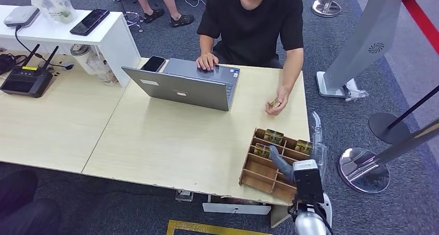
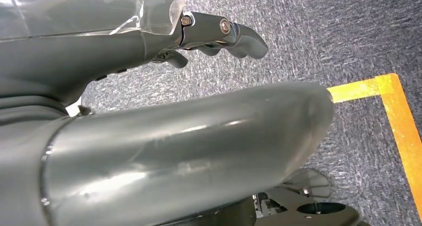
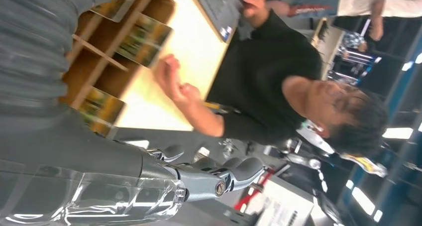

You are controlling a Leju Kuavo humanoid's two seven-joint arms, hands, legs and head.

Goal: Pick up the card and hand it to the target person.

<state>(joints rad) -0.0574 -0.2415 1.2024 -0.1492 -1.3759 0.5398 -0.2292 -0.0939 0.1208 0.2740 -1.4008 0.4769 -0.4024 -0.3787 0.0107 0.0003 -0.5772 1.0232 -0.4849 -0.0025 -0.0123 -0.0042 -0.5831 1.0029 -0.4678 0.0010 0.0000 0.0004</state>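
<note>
Handover looks done: person's hand is holding a card; we're hovering right hand empty, fingers apart, over the wooden organizer.

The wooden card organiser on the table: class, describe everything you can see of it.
The wooden card organiser is a shallow open tray of light brown wood, split by thin slats into rows of small compartments. It lies flat at the near right corner of the pale table, slightly skewed to its edges. Cards with green-gold faces stand in three far compartments; the near ones look empty. The robot's right hand hovers over its right side, partly hiding it; contact cannot be judged. The person's hand is beyond it, not touching.
</note>
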